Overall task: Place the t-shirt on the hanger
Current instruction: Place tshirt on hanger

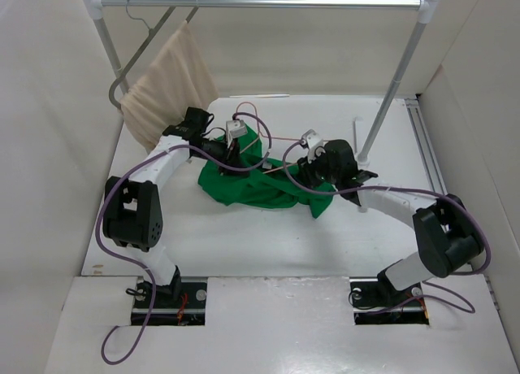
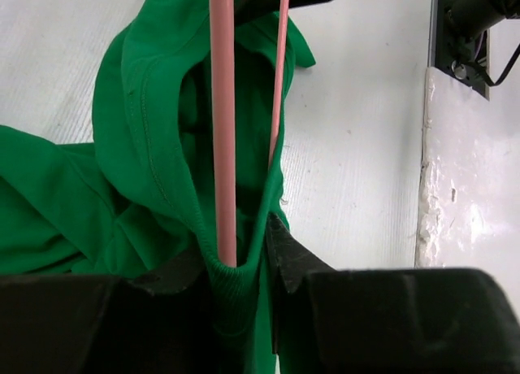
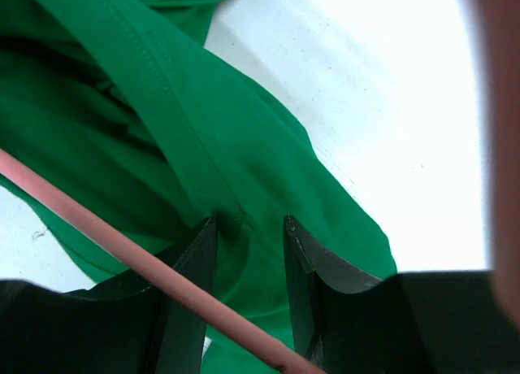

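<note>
The left gripper point(image 2: 236, 268) pinches the ribbed collar of the t-shirt point(image 2: 138, 146). The hanger point(image 2: 223, 122) rises out of that collar between the jaws, its pink wire running straight away from the fingers. The right gripper point(image 3: 248, 256) is part open over a fold of the t-shirt's edge, with the hanger's wire crossing slantwise before one finger. The t-shirt lies bunched on the table point(image 1: 244, 248) between both grippers.
</note>
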